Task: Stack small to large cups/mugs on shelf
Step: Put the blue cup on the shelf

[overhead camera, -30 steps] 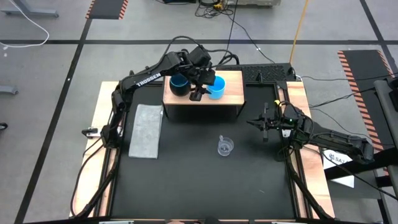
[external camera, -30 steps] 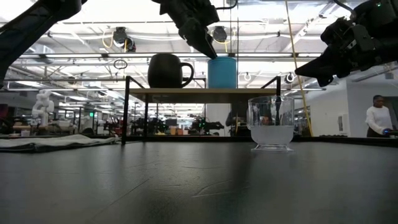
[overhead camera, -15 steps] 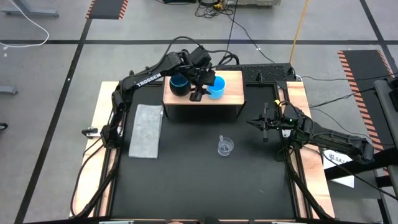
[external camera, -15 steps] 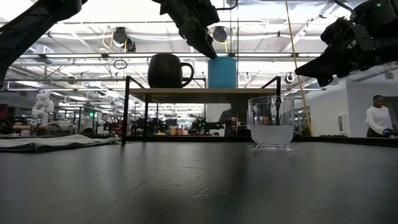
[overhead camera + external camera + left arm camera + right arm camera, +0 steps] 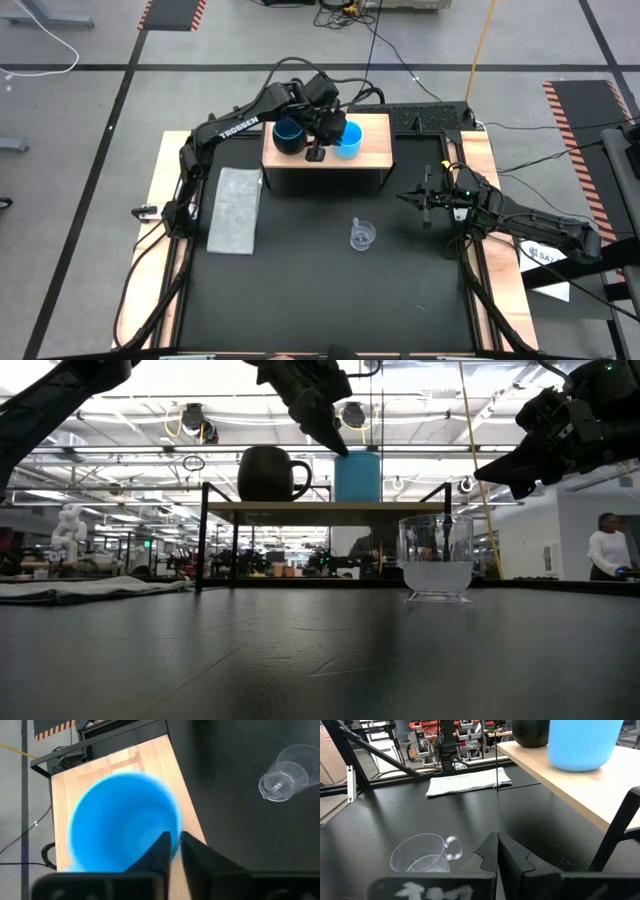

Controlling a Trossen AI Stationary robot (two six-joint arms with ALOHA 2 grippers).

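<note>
1. In the high view the left gripper and its arm covered part of the navy mug and the near rim of the blue cup, so the grip itself was hard to read from above.
2. The left wrist view showed the jaws nearly closed at the blue cup's rim, one finger inside and one outside; they seemed to be pinching the wall, though blur leaves some doubt.
3. The low view showed the navy mug and blue cup standing side by side on the shelf, with the left gripper reaching the cup's top edge from above.
4. The clear cup stood alone on the black worktop, in front of the shelf and well apart from it; both wrist views showed its small handle.
5. The right gripper hung over the worktop's right side, jaws closed on nothing, the fingers meeting.
6. A grey cloth lay flat left of the shelf.
7. Beyond the worktop was a large workshop with racks and ceiling lights; a person stood at the far right.
</note>
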